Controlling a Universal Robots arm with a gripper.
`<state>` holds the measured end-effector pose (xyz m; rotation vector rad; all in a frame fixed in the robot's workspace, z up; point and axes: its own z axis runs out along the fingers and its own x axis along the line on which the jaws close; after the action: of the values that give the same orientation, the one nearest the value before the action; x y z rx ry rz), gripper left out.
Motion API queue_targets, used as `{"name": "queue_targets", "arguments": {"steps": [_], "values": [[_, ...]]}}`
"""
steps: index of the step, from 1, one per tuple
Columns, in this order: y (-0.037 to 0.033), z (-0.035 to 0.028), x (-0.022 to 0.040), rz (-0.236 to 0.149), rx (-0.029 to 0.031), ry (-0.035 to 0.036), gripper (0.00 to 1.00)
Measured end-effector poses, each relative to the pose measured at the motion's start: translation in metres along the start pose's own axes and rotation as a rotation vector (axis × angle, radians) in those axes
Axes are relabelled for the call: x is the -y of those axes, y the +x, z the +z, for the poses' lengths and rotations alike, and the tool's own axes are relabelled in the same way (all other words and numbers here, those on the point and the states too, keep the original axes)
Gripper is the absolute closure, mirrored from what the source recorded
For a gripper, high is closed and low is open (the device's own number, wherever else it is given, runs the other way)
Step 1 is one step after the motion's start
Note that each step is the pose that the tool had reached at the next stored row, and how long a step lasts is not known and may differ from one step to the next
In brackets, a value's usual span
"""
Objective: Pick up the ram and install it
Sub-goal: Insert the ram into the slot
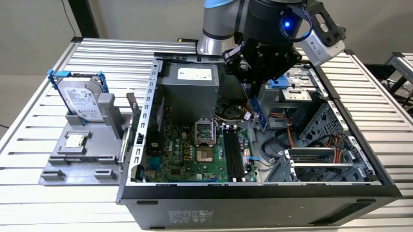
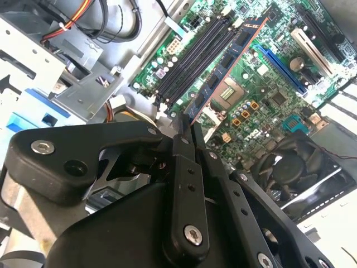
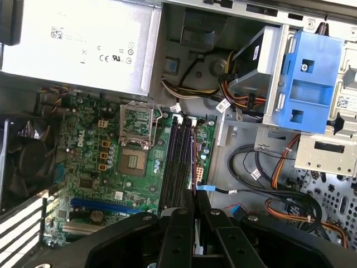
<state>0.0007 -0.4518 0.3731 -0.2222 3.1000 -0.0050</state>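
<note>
My gripper (image 1: 253, 93) hangs over the open computer case and is shut on the ram (image 1: 257, 112), a thin blue-green stick that points down from between the fingers. In the second wrist view the ram (image 2: 226, 70) runs out from the gripper (image 2: 187, 124), showing its dark chips. In the first wrist view the ram (image 3: 193, 159) is seen edge-on ahead of the gripper (image 3: 195, 202). It is held above the motherboard, close to the long black slots (image 1: 233, 150), (image 2: 192, 58), (image 3: 177, 162) and roughly parallel to them, not touching them.
On a grey fixture (image 1: 81, 154) at the exterior view's left stands a silver hard drive (image 1: 81, 99) in a blue-handled frame. Inside the case are the power supply (image 1: 193, 79), the CPU socket (image 1: 205, 140), a drive cage (image 1: 322, 159) and cables (image 1: 293, 137).
</note>
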Motion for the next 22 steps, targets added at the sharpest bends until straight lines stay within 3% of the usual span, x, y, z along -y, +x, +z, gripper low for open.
{"name": "queue_targets", "arguments": {"steps": [6,14,22], "values": [[0.0000,0.0028,-0.0003,0.001,-0.0001,0.0010,1.00],[0.0001,0.0153,-0.0010,0.016,0.0007,0.0016,1.00],[0.0003,0.0236,-0.0019,0.046,0.0023,-0.0113,1.00]]}}
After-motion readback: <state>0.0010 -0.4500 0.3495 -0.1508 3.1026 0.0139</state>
